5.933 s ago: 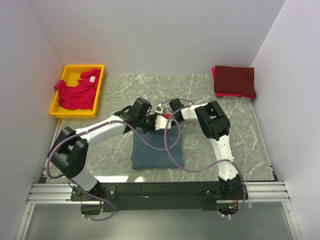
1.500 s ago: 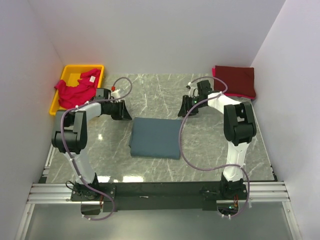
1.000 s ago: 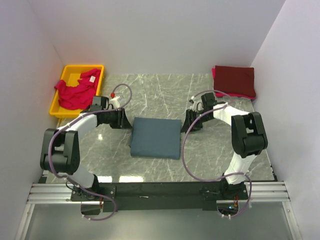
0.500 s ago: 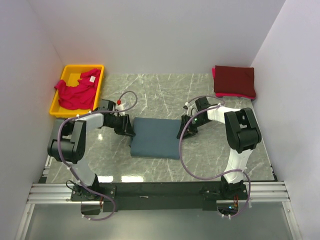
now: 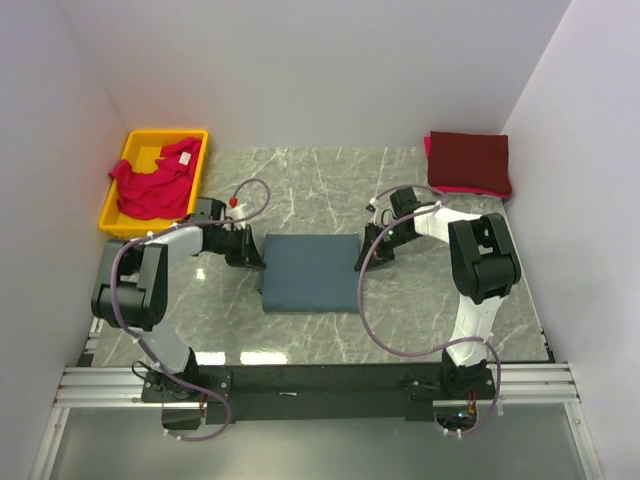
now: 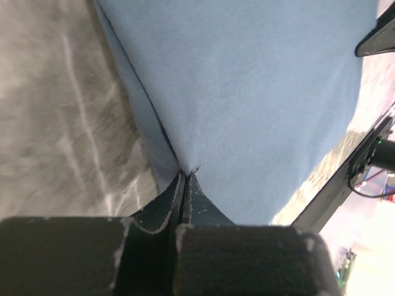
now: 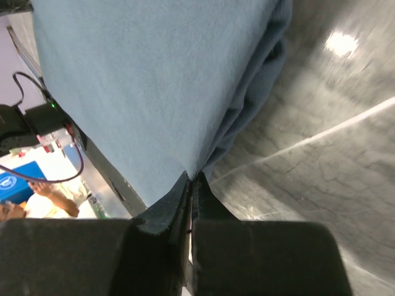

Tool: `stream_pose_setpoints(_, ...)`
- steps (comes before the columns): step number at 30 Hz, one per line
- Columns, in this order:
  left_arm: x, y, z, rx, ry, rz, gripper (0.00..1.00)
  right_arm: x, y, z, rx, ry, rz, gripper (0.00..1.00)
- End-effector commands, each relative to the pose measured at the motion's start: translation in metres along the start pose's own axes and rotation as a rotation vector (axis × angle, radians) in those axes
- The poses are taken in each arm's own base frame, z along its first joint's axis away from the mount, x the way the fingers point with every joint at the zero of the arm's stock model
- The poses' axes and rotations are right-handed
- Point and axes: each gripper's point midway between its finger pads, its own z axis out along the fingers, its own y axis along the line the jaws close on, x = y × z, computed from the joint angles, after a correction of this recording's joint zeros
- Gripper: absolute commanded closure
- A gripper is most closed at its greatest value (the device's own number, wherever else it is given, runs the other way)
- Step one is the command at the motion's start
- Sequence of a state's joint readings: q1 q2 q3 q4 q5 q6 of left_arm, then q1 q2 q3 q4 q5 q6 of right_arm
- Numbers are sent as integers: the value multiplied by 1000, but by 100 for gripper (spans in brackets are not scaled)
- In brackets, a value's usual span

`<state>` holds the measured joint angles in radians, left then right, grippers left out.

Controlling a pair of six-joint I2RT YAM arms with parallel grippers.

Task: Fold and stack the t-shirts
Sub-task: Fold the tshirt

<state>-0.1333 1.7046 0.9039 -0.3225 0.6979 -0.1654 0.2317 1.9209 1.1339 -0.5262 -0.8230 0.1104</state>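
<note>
Left wrist view: left gripper fingers clamp the blue-grey t-shirt edge at their tips; right gripper fingers clamp its opposite edge.

Robot lab — white-walled test enclosure

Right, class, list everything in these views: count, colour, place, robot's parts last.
grey marbled table: one, grey, under everything.
yellow plastic bin: one, yellow, far left corner.
crumpled pinkish-red cloth t-shirt: one, pinkish-red, in the bin.
folded slate blue-grey cloth t-shirt: one, blue-grey, table centre.
folded dark maroon cloth t-shirt: one, maroon, far right corner.
pink-red cloth edge: one, pink-red, showing under the maroon shirt.
left gripper: one, black, shut on the blue-grey shirt's left edge.
right gripper: one, black, shut on its right edge.
</note>
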Motion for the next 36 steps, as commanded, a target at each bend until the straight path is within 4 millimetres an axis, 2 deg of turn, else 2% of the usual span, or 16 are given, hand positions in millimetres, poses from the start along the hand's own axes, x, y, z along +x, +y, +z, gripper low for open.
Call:
stream_pose_setpoints(1,-21,-8,-23,21,-87,70,99,-23,1,-11,10,-51,-28,100)
stream_pose_setpoints(5,-29,1,-30,-11,-117,60,99,-32,-6,-14,45,-74,-41,100)
stream_pose_setpoints(11,-19,15,-9,12,-55,-14,99,-44,-21,-3,57,-65,-22,100)
stream_pose_setpoints(18,-33,28,5,0,-80,-17,99,-62,-31,7,68,-75,-24,100)
stream_pose_setpoints(20,-41,32,7,-13,-98,-10,98,-76,-28,6,69,-99,-32,90)
stream_pose_setpoints(21,-49,30,6,-13,-110,0,93,-82,-29,3,84,-115,-40,84)
stream_pose_setpoints(22,-51,28,5,-3,-111,7,88,-87,-27,1,88,-121,-50,77)
stream_pose_setpoints(23,-56,22,-1,6,-120,22,82,-96,-22,-6,91,-136,-66,63)
stream_pose_setpoints(25,-59,14,-9,18,-127,77,63,-107,-14,-19,97,-164,-97,53)
stream_pose_setpoints(26,-63,2,-21,39,-156,121,59,-107,-6,-28,95,-171,-110,46)
stream_pose_setpoints(28,-69,-12,-37,50,-202,190,48,-102,3,-39,87,-177,-134,40)
stream_pose_setpoints(29,-72,-30,-52,66,-249,252,44,-101,17,-50,76,-204,-164,37)
stream_pose_setpoints(33,-75,-69,-70,-8,-351,530,39,-65,34,-53,-9,-206,-110,36)
stream_pose_setpoints(34,-78,-79,-71,-21,-385,608,39,-45,29,-46,-23,-179,-71,39)
stream_pose_setpoints(35,-65,-99,-68,-6,-393,697,39,-40,34,-45,-72,-178,-67,43)
stream_pose_setpoints(36,-65,-105,-68,-24,-412,777,40,-34,35,-43,-98,-170,-33,48)
